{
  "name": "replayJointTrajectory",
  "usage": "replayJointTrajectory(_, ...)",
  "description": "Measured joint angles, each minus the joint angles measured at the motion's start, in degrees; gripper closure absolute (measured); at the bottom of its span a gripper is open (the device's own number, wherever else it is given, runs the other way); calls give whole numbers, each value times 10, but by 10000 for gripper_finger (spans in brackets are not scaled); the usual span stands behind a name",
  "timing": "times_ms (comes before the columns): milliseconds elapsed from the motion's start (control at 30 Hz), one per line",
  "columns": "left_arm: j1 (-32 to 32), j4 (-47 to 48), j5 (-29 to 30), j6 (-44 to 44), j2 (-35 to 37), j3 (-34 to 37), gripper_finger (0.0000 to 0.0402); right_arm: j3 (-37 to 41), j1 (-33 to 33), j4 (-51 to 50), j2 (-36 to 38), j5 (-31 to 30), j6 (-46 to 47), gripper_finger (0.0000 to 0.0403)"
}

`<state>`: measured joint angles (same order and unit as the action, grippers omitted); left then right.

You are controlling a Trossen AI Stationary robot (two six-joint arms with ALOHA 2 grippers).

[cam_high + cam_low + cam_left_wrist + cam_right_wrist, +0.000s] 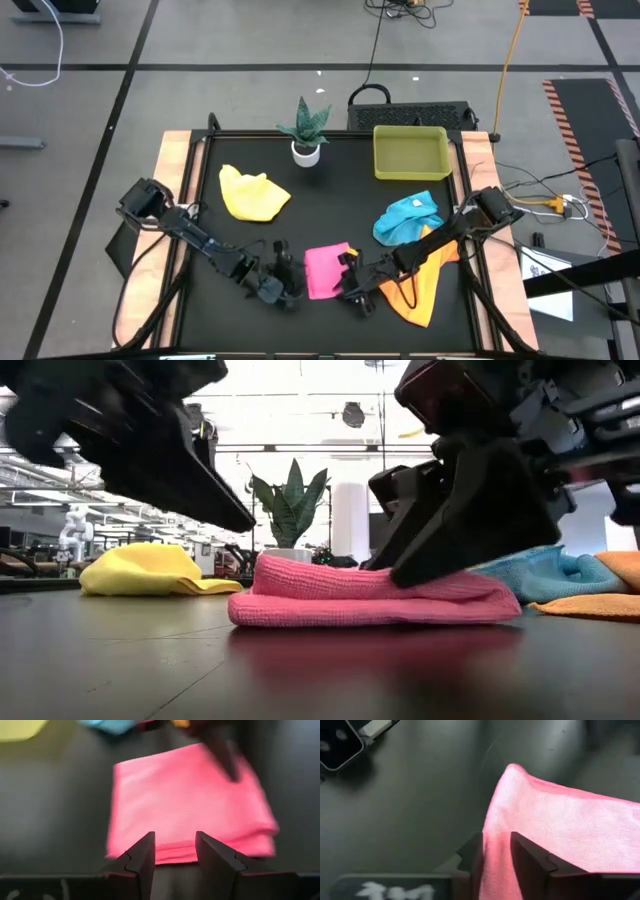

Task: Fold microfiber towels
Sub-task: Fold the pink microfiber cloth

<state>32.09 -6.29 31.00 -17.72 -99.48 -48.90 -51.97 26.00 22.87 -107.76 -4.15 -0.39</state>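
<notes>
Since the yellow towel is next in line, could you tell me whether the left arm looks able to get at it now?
Probably yes: the left end effector is open beside the pink towel, and bare table separates it from the yellow towel.

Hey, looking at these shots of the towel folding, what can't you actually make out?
- Orange towel: the right arm crosses it in the high view, and the frame edge cuts it off in the low view.
- Pink towel: its fold layers are blurred in the left wrist view.
- Right gripper: its fingers straddle the pink edge in the right wrist view, but whether they pinch it is unclear.
- Light blue towel: the gripper partly hides it in the low view.
</notes>
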Motion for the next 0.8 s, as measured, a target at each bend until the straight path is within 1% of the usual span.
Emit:
replayJointTrajectory(167, 0, -89, -102, 124, -23, 0, 259, 13, 7, 0, 36, -1, 17, 259)
replayJointTrajectory(233, -5, -131, -130, 158, -41, -1, 259, 19, 13, 1, 57, -1, 17, 247)
replayJointTrajectory(267, -8, -143, -134, 168, -49, 0, 259, 24, 15, 1, 69, -1, 17, 244)
replayJointTrajectory(367, -20, -169, -150, 172, -69, 0, 259, 38, 23, 1, 102, -2, 17, 239)
replayJointTrajectory(467, -32, -178, -187, 171, -82, 0, 259, 55, 31, 5, 133, -5, 18, 240)
replayJointTrajectory(667, -38, -178, -250, 166, -97, 0, 259, 88, 36, 43, 163, -7, 27, 247)
replayJointTrajectory(800, -38, -180, -254, 172, -97, 0, 259, 107, 38, 66, 164, -33, 30, 247)
